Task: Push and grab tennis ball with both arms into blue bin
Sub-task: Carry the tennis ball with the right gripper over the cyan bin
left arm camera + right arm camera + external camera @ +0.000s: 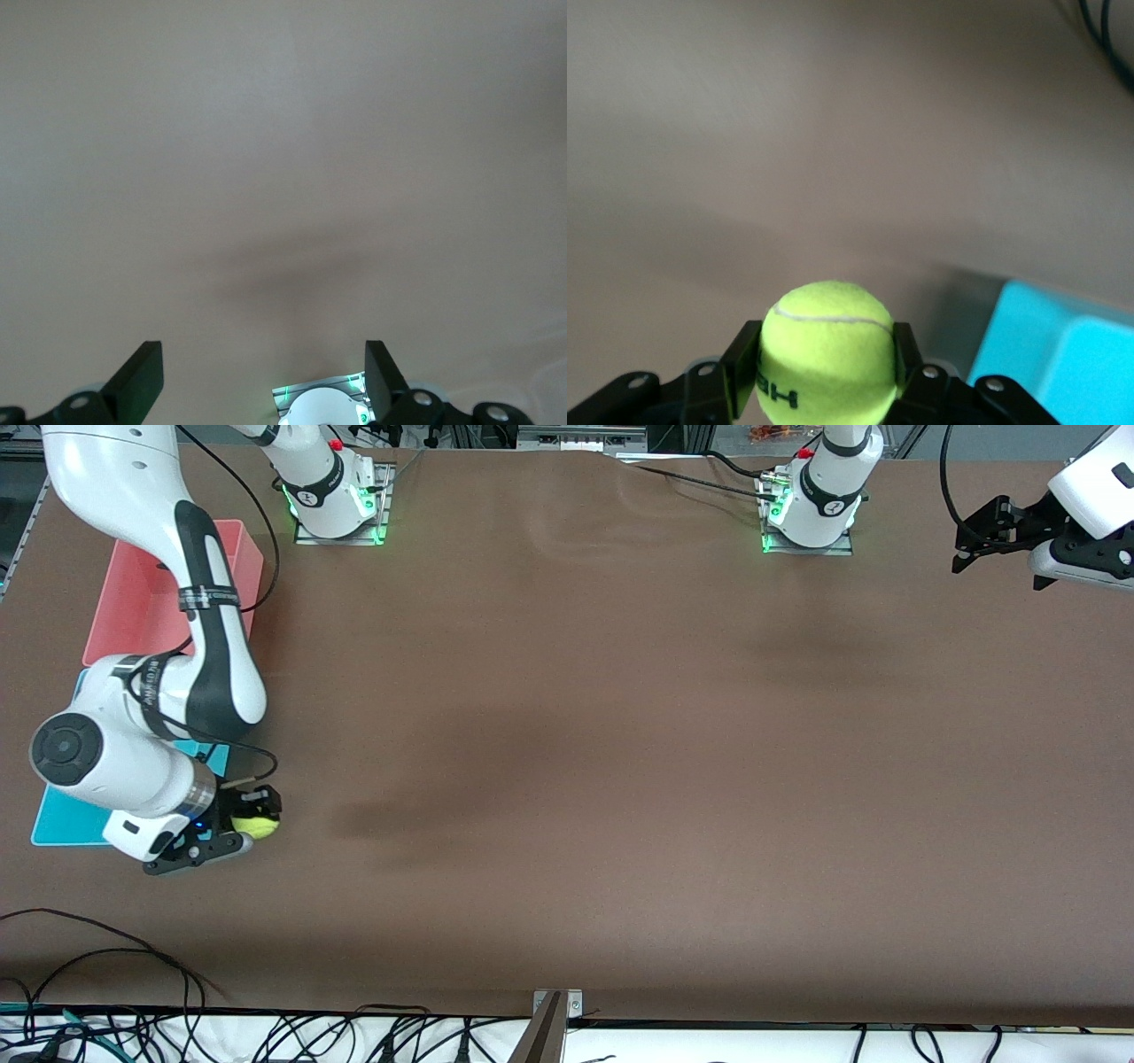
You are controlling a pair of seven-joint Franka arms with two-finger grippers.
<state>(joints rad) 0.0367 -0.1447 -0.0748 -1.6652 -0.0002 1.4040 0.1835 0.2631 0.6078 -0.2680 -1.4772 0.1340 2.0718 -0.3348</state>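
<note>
brown table (567, 779) filled the front view. pink bin (133, 602) sat at the right arm's end, with the blue bin (66, 819) just beside it, nearer the front camera. right arm (177, 646) reached over both bins. left arm (1094, 491) waited at its own end of the table, the left gripper (961, 549) spread wide with nothing between its fingers. right gripper (252, 824) was clamped on the tennis ball (257, 825), one finger (742, 372) on each side, just beside the blue bin's edge (1054, 354).
</note>
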